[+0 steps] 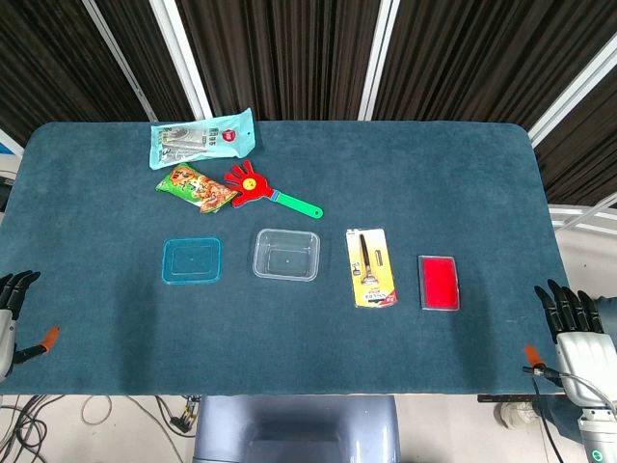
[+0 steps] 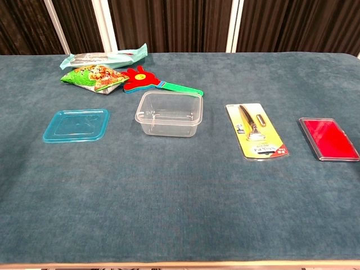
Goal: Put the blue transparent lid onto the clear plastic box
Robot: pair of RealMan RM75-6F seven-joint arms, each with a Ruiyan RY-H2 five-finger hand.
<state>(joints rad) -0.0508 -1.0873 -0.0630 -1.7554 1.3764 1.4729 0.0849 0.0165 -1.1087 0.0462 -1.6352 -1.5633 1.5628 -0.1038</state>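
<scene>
Right now you are keeping your left hand (image 1: 12,309) and right hand (image 1: 571,333) empty with fingers apparently spread at the near tabletop (image 1: 308,328) corners, while the blue transparent lid (image 1: 192,259) is lying flat just left of the upright clear plastic box (image 1: 286,254), not touching it.

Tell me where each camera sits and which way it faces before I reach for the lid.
Head view: high above the near edge, looking steeply down on the table; left hand and right hand show at its lower corners.
Chest view: low at the near edge, looking across the table; no hands show.
Both share the blue lid left of the clear box.
</scene>
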